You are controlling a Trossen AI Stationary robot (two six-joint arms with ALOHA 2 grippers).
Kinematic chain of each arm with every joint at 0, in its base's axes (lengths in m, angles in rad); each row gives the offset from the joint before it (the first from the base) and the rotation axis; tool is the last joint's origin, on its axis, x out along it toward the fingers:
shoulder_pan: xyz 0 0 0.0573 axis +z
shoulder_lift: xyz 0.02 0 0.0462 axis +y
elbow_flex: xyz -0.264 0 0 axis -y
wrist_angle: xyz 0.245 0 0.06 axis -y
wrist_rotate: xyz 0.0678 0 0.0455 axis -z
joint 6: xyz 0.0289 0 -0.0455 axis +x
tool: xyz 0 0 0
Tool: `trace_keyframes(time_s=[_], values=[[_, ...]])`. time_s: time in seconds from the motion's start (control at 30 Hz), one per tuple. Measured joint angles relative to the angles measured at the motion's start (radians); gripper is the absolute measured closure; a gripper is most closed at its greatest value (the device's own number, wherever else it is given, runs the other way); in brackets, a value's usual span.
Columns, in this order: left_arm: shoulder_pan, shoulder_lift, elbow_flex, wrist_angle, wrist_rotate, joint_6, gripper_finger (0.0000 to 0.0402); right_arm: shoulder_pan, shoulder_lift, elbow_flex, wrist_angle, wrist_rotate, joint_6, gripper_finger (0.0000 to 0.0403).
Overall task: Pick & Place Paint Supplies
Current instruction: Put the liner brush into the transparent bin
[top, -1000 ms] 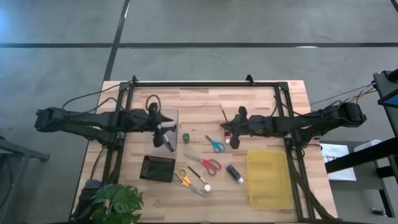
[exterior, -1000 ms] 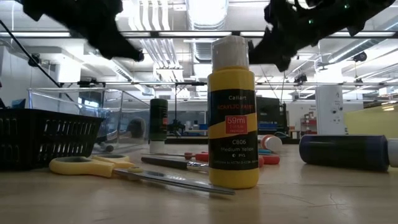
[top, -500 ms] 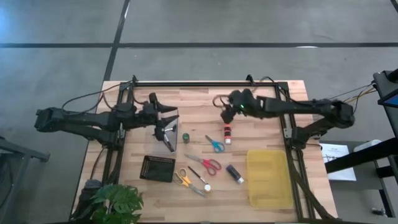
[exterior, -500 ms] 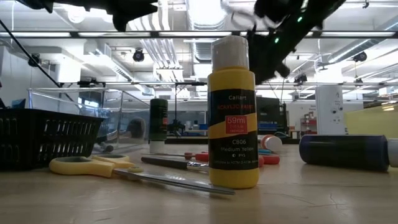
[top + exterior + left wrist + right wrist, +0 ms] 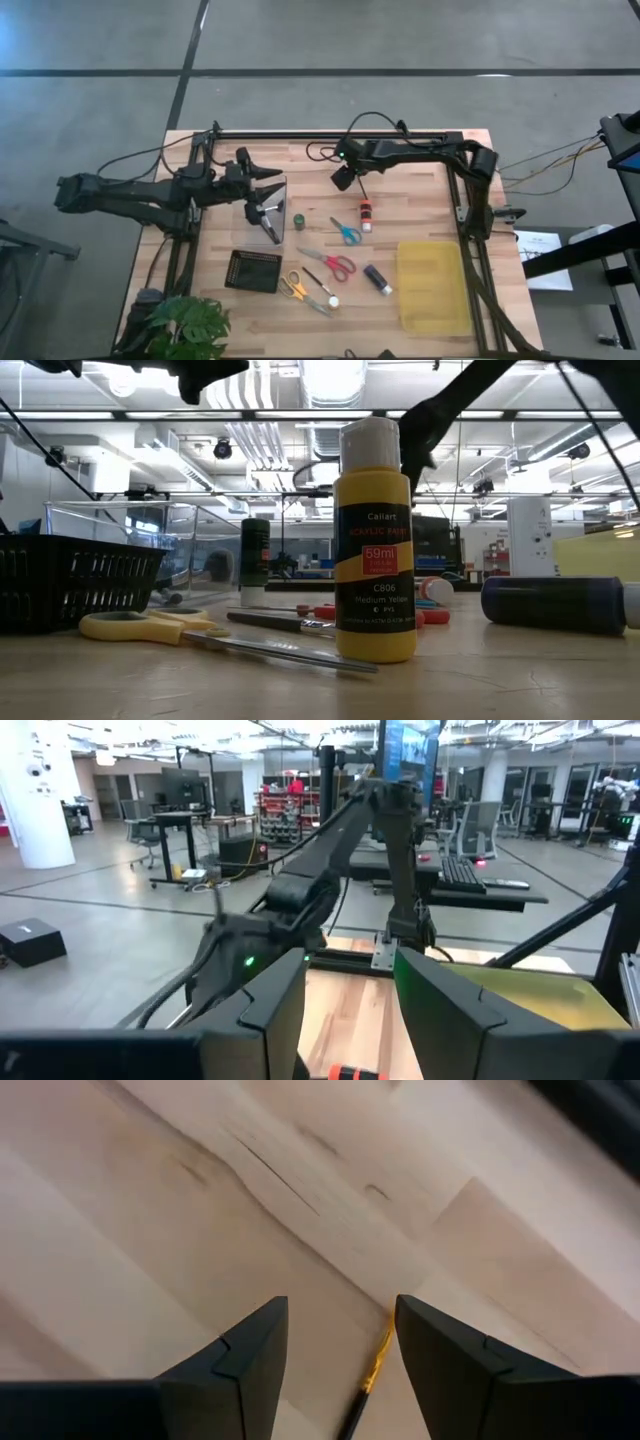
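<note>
The paint supplies lie in the middle of the table: a green pot [image 5: 298, 221], a red pot [image 5: 366, 215], blue scissors [image 5: 346, 231], red scissors [image 5: 330, 263], yellow scissors [image 5: 293, 287], a dark blue bottle [image 5: 377, 279] and an upright yellow bottle [image 5: 373, 540]. A thin brush [image 5: 368, 1375] with a yellow ferrule lies on the wood near the far edge. My right gripper [image 5: 340, 1305] points down over it, open, one finger to each side of the brush's end and clear of it. My left gripper [image 5: 350, 970] is open and level above the clear container [image 5: 265, 210].
A black square tray [image 5: 253, 270] sits near left of the supplies. A yellow bin [image 5: 432, 285] stands near right. A potted plant [image 5: 185, 325] is at the near left corner. Dark frame rails [image 5: 330, 135] run along the table's far and side edges.
My right gripper has swung from the red pot toward the table's far edge and somewhat left, sinking and tipping to point steeply down over the brush. My left gripper has tipped up from the clear container to level and risen a little.
</note>
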Motion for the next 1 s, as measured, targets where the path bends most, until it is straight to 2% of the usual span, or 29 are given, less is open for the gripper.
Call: trace_keyframes(time_s=[0.33,1.0], values=[[0.000,-0.009,-0.007,-0.029,0.000,0.013,0.0236,-0.036,0.049,0.043,-0.021,-0.008,0.013,0.0218],[0.000,-0.009,-0.007,-0.035,0.000,0.003,0.0236,-0.080,0.029,-0.055,0.035,-0.086,0.072,0.0218]])
